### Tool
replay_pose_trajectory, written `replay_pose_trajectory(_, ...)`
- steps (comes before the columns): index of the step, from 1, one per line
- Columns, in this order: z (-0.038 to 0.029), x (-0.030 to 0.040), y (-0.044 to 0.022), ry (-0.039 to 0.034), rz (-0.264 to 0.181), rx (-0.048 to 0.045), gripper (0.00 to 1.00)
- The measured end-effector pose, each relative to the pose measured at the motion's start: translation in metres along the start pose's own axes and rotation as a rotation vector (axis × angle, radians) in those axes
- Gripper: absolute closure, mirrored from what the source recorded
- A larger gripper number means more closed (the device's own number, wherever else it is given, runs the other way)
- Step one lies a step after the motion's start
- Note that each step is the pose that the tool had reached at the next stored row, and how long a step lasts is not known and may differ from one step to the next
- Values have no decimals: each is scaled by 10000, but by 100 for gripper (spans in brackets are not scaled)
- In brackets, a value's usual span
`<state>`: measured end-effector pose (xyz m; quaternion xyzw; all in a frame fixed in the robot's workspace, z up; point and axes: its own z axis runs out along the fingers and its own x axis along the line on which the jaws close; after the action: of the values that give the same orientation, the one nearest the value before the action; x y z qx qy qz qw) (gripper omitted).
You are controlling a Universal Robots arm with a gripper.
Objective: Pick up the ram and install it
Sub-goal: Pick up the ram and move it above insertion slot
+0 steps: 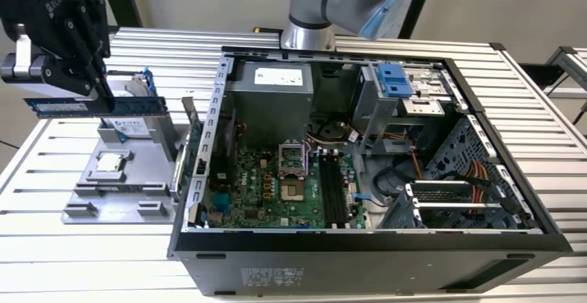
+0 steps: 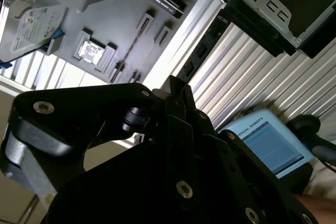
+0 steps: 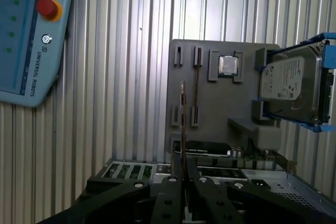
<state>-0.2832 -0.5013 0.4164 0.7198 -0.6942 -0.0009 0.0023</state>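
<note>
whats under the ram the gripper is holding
The grey tray, with the cpu chip and hard drive off to the side. The ram hides the strip of tray directly beneath.

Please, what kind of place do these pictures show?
Probably a robotics lab bench for computer assembly: an open black desktop computer case lies on a ribbed aluminium table, beside a grey plastic parts fixture, and the black gripper holds a blue-green ram stick.

An open computer case (image 1: 367, 265) lies on the ribbed metal surface (image 1: 82, 262), its green motherboard (image 1: 266, 186) exposed. Just beside it, on the exterior view's left, a grey tray (image 1: 101, 200) carries a small square silver chip (image 1: 111, 162) and an upright hard drive (image 1: 128, 126) in a blue frame. In the first wrist view a light-blue control pendant (image 3: 26, 40) with a red button (image 3: 47, 8) lies on the surface.
</note>
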Motion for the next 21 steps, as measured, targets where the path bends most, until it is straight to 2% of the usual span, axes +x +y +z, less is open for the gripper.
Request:
replay_pose_trajectory(14, -1, 3, -90, 0, -16, 0, 100)
replay_pose_trajectory(21, 0, 6, -169, -1, -22, 0, 100)
